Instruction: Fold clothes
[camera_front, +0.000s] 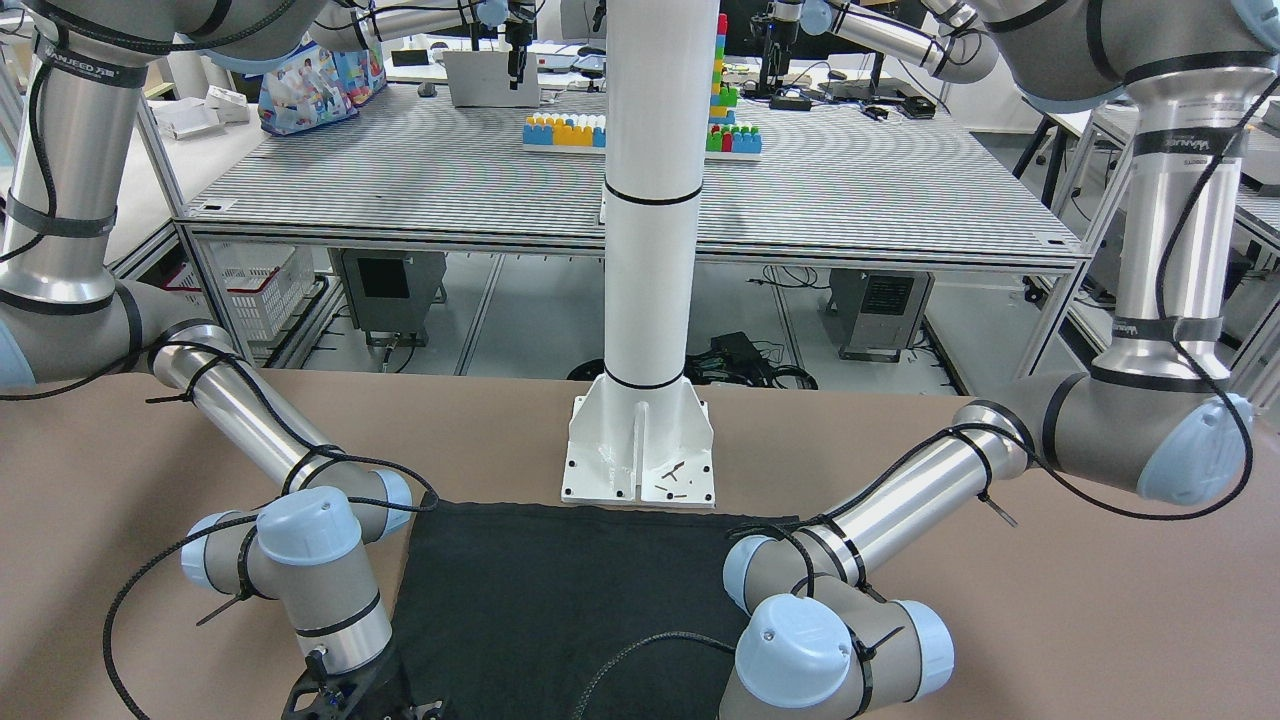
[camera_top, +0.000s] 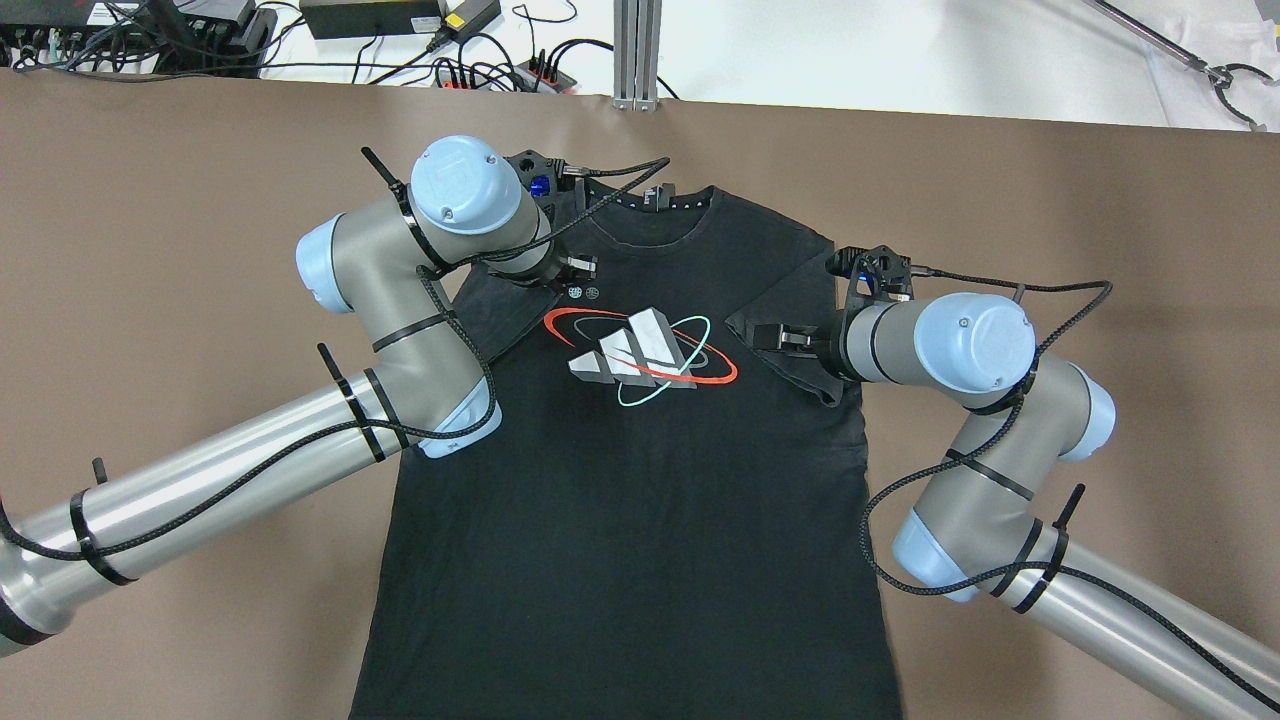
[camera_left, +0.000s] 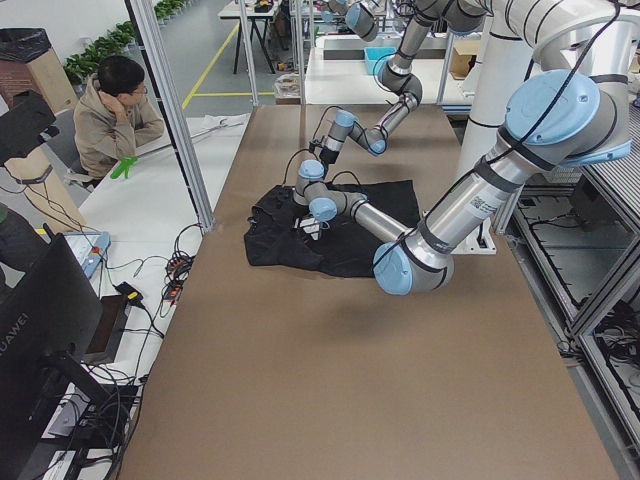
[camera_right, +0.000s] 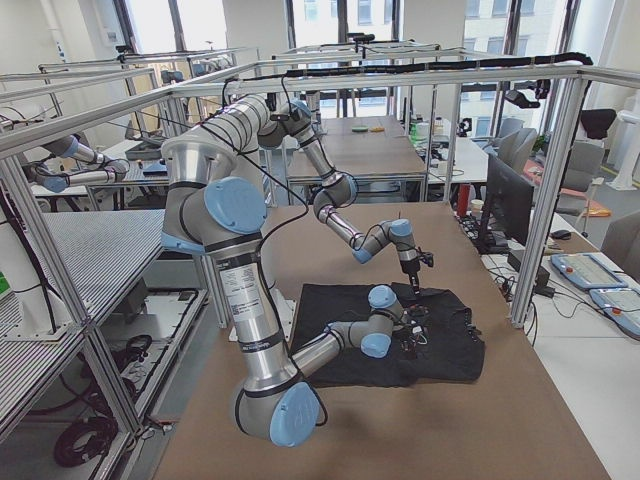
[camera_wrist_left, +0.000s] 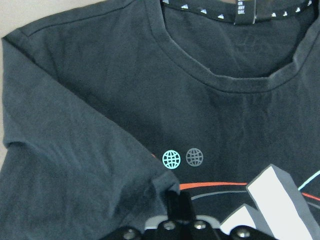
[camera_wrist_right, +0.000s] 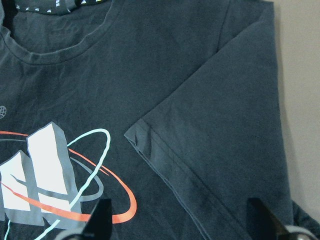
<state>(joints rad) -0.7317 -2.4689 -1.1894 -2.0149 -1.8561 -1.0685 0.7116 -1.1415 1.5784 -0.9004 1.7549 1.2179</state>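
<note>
Black fabric T-shirt (camera_top: 640, 540) — white three-bar logo (camera_top: 632, 358), neck writing (camera_wrist_left: 240, 9) unreadable — is pinched at the sleeve by left gripper (camera_wrist_left: 177, 200); right gripper (camera_wrist_right: 179, 212) fingers are spread

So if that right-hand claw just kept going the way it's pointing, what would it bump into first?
Most likely the folded-in sleeve of the black T-shirt. The right gripper, jaws spread, points at its hem from above; depth is hard to judge, so the exact spot is uncertain.

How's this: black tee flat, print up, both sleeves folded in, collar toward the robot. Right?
No: the collar points away from the robot, as the overhead exterior view shows. The T-shirt does lie flat, print up, both sleeves folded in.
</note>
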